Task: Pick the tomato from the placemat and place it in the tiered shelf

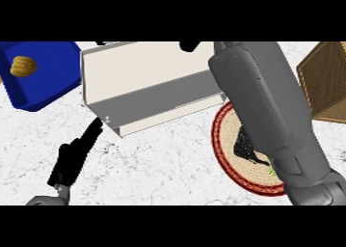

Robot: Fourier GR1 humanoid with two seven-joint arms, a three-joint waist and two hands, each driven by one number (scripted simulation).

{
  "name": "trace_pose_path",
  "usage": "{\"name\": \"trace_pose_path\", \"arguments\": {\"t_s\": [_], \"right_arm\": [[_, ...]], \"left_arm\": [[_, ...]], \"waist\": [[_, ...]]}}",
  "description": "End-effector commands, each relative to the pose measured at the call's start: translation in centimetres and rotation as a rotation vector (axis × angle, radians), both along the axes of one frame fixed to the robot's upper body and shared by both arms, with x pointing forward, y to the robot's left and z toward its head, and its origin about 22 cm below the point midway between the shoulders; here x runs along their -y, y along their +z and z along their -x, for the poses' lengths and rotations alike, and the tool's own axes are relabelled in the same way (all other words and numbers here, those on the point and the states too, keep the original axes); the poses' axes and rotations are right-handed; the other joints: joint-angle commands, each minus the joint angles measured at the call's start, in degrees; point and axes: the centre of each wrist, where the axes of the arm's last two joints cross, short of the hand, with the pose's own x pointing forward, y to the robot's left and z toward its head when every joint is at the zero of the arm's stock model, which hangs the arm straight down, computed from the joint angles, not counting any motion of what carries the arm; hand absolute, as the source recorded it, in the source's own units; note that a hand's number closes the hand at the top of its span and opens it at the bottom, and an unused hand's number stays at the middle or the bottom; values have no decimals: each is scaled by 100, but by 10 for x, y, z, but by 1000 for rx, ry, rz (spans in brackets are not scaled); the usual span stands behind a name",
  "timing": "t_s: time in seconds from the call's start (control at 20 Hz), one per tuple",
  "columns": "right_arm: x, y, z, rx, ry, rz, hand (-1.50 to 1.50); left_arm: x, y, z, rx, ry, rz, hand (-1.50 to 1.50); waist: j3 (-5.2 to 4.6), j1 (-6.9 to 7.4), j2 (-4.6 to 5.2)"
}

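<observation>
Right forearm (264, 111) — broad grey shell, smooth matte panels, seam lines near lower end, lighter grey segment at bottom edge. Left robot hand (75, 152) — black, slender fingers; small grey rounded part at its base. Right robot hand (191, 46): only black tip visible.

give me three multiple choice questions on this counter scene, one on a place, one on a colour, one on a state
1. Where is the round placemat?
A. right of the pale shelf, partly under the right forearm
B. inside the blue tray
C. on top of the wicker basket

2. What colour is the tray holding the small yellowish item?
A. red
B. blue
C. green

3. How is the left hand?
A. curled round a tomato
B. open and holding nothing
C. pressed flat on the placemat

Answers: 1 A, the forearm crosses it beside the shelf. 2 B, the tray at upper left is blue. 3 B, its fingers are straight over bare counter.
</observation>
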Motion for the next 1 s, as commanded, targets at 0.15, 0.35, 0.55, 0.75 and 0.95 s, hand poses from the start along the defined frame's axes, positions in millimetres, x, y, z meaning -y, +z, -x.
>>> {"name": "trace_pose_path", "arguments": {"t_s": [0.15, 0.35, 0.55, 0.75, 0.95], "right_arm": [[-15, -35, -35, -102, 27, 35, 150], [-6, -44, -38, -178, 96, -235, 150], [19, -60, -48, -319, 21, -650, -150], [14, -53, -51, -244, 78, -842, -150], [13, -47, -54, -103, 87, -940, -150]], "left_arm": [[-9, -6, 4, 11, -9, -3, 0], [-1, -1, 6, 5, -12, 3, 0], [12, 0, -1, 13, -67, 5, 0], [22, 0, -8, 4, -70, -8, 0], [11, -2, -12, 3, -43, 1, 0]], "waist": [[-3, 82, 41], [7, 140, 31], [11, 428, 80], [6, 387, 75], [1, 212, 70]]}}
